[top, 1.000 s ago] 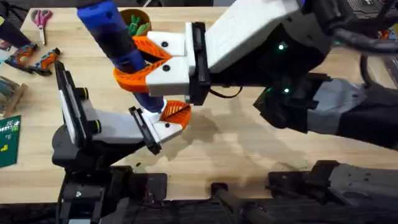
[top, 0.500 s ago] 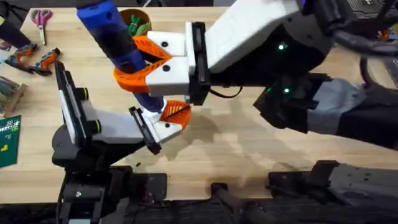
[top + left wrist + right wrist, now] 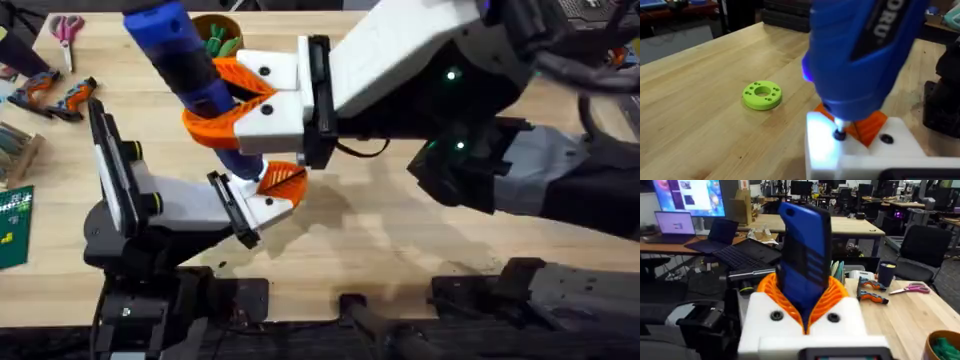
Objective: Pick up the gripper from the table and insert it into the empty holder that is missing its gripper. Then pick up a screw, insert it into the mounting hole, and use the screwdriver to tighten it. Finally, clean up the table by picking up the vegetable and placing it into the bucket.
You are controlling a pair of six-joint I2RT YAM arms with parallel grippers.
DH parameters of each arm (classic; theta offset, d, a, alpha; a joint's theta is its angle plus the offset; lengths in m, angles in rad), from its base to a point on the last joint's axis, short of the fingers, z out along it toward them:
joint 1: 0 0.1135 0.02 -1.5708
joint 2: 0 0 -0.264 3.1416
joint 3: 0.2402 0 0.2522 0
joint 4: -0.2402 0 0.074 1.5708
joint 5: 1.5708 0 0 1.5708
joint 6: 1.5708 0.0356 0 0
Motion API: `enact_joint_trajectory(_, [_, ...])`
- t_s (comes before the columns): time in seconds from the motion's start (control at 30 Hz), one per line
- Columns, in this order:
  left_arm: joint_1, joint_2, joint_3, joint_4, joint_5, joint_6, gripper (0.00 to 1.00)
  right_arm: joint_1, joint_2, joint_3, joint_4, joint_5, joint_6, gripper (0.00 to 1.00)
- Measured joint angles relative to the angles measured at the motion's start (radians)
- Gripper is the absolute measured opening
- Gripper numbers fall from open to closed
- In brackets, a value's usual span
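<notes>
wooden table (image 3: pixel 400 230) under right claw (image 3: pixel 215 105) clamped on screwdriver (image 3: pixel 180 50); left claw's state unclear.

The overhead camera sits above the arms' bases, looking down and forward across the wooden table (image 3: pixel 400 240); both arms rise close beneath it and crowd the frame's centre. The left wrist camera looks out low and near over the tabletop, very close to the blue screwdriver (image 3: pixel 860 55), whose tip fills the frame's centre right. The right wrist camera faces level, out toward desks and chairs in the room, with the same screwdriver upright directly before it. All three views share that screwdriver.
</notes>
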Motion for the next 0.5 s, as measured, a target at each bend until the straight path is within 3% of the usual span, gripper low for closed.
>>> enact_joint_trajectory(0.5, [0.000,0.000,0.000,0.001,-0.010,-0.014,0.004,-0.002,0.014,0.004,0.003,0.002,-0.007,0.027])
